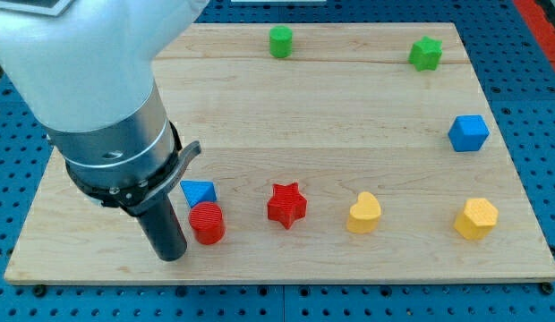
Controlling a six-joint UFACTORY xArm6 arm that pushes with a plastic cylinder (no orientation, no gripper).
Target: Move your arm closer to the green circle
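Tip (173,256) resting just left of red cylinder (207,223), no jaws fitted; green circle (280,41) sitting well apart at table (367,116) top. Risking shoving red cylinder and blue triangle (198,191) when heading upward.

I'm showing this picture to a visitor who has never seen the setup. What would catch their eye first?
The big pale arm fills the view's top left, its dark rod ending with my tip near the board's bottom edge, just left of the red cylinder. Next, the bright blocks scattered on the wooden board: a red star at bottom centre and the green circle far off at the top.
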